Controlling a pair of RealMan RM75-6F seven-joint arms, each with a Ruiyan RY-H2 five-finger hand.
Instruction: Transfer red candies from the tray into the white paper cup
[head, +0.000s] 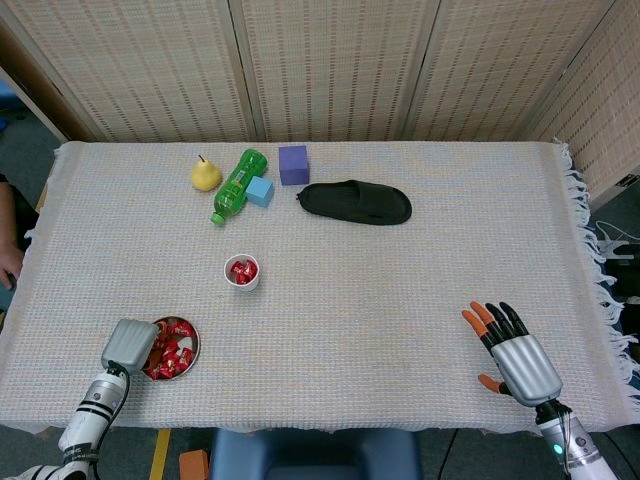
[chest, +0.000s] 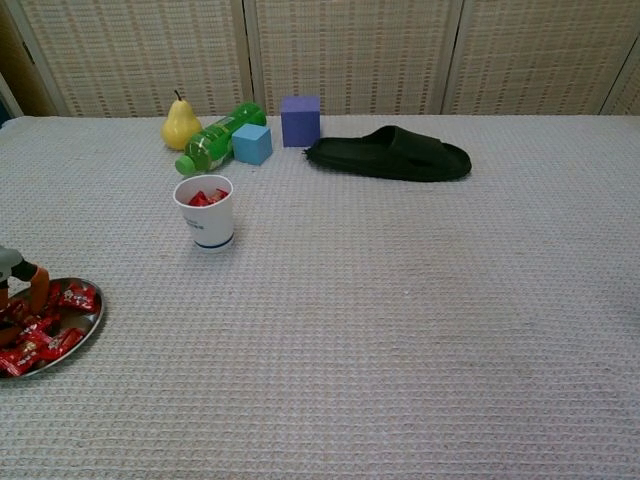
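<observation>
The round metal tray (head: 195, 346) lies near the table's front left corner, holding several red candies (head: 172, 352). My left hand (head: 130, 345) is over the tray's left side, fingers pointing down into the candies. In the chest view an orange fingertip (chest: 37, 288) touches the candies (chest: 72, 297) in the tray (chest: 95, 322); the rest of the hand is cut off, so a grip is not visible. The white paper cup (head: 242, 272) (chest: 207, 213) stands upright beyond the tray with red candies inside. My right hand (head: 515, 358) rests at the front right, fingers spread, holding nothing.
At the back stand a yellow pear (head: 205, 174), a green bottle (head: 236, 184) lying down, a light blue cube (head: 260, 191), a purple cube (head: 293, 164) and a black slipper (head: 356, 202). A person's hand shows at the left table edge (head: 10, 262).
</observation>
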